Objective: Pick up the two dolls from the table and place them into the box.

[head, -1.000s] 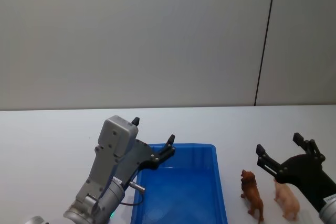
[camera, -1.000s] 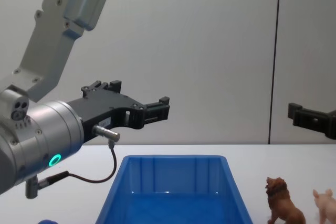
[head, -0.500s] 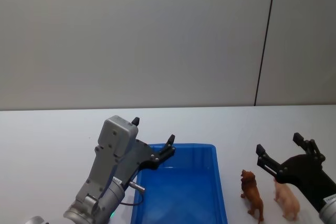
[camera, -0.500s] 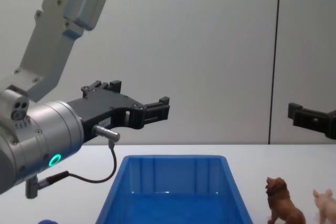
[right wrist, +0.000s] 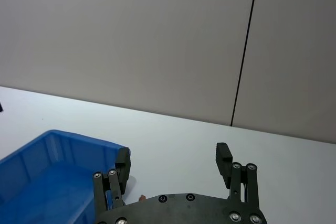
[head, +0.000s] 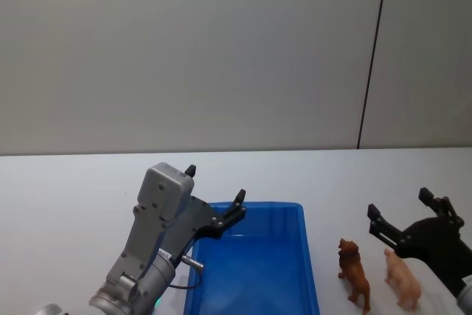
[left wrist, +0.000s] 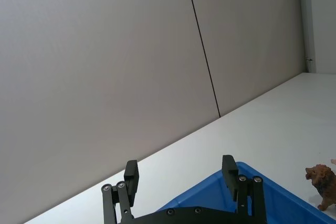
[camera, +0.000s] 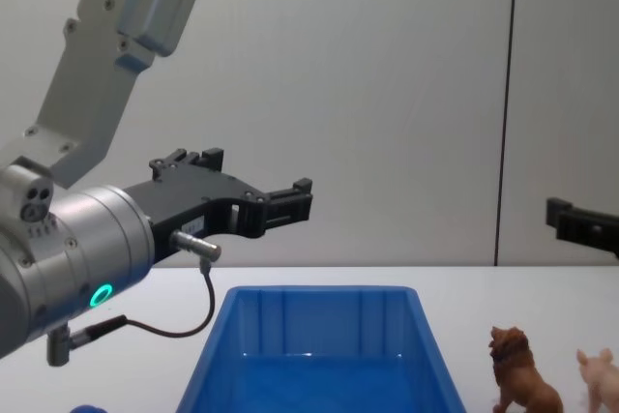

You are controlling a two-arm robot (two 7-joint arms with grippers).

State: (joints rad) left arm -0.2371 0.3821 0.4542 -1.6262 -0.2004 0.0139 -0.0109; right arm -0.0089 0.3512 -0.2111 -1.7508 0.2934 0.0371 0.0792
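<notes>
The white worktop (head: 66, 182) runs flat back to a grey wall. A blue box (head: 276, 205) sits on it near the front, open side up. To the box's right stand two small toy animals, both upright: a reddish-brown lion (head: 355, 271) near the box's right wall, and a pale pink pig (head: 402, 279) just beside the lion, farther right. In the chest view a small blue thing (camera: 85, 409) shows at the bottom edge, left of the box.
</notes>
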